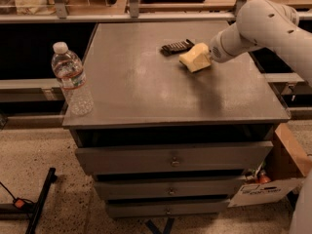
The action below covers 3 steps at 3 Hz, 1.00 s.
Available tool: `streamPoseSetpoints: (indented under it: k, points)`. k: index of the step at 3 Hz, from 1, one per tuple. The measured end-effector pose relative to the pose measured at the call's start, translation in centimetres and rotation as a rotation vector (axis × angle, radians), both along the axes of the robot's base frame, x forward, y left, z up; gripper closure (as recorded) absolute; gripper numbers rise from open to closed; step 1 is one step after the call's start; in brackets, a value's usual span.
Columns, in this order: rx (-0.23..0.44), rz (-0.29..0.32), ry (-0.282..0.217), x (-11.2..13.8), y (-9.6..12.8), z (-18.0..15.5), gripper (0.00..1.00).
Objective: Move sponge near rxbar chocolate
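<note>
Foam of the pale yellow, wavy-sided sponge should be light, squashy and springy, so the best hold is across its pinched-in waist, where it compresses without slipping. The white arm's gripper sits just right of the flat black wrapped chocolate bar, its fingers clenched on the sponge's right end. The sponge hangs tilted, just right of the bar and slightly nearer the camera, close to it but not touching; whether it rests on the grey metal worktop I cannot tell. By count: one sponge, one bar, one clear plastic water bottle far left of the bar at the worktop's corner, and three drawers below.
</note>
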State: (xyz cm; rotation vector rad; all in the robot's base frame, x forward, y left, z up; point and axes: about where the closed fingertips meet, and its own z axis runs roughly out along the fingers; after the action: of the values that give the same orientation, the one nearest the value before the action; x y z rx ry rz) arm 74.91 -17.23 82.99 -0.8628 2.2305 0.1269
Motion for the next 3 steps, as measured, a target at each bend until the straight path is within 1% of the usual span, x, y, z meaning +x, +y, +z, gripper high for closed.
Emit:
streamPoseSetpoints:
  k: [1,2,3]
  points:
    - [0.074,-0.008,0.013,0.7,0.3,-0.2,0.83]
    - [0.114,0.001,0.022,1.0,1.1,-0.1,0.59]
    - [0.131,0.001,0.023,0.9,1.4,0.3,0.37]
